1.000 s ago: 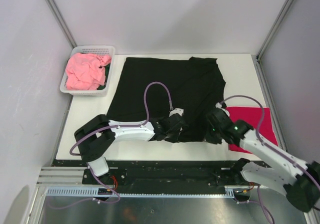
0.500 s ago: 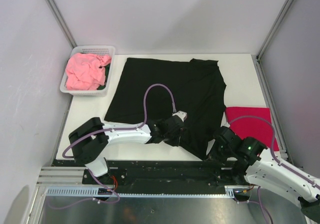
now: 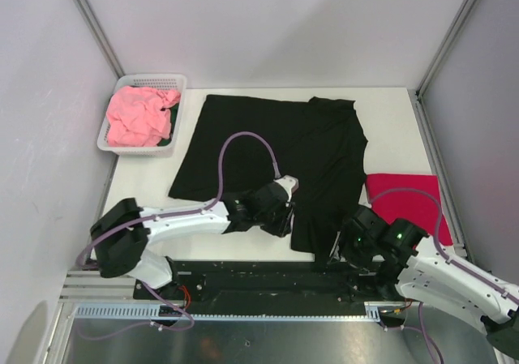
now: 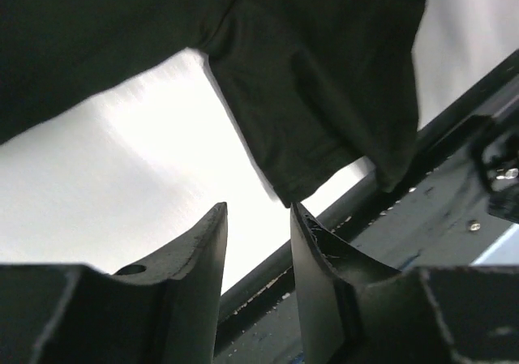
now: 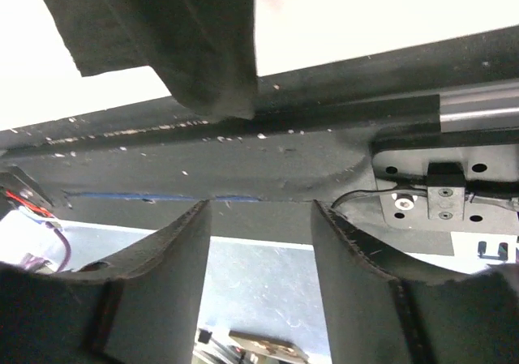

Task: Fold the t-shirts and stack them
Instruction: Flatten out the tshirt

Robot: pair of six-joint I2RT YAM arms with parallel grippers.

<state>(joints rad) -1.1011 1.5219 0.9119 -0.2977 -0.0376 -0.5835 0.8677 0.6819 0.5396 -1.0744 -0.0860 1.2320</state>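
Likely a lab: white table, metal frame posts, blank walls.

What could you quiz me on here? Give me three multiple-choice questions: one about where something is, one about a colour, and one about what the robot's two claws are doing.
1. Where does the salmon pink cloth t-shirt lie?
A. in the white plastic mesh basket
B. hanging from a claw
C. on the floor

2. What colour is the flat cloth t-shirt at the right edge of the white table?
A. blue
B. crimson red
C. green

3. How do the left gripper and the right gripper stand?
A. both clamped on cloth
B. both apart, holding nothing
C. both out of sight

Answers: 1 A, the pink heap fills the basket at the far left corner. 2 B, the overhead view shows a red rectangle there. 3 B, each wrist view shows a bare gap between the fingers.
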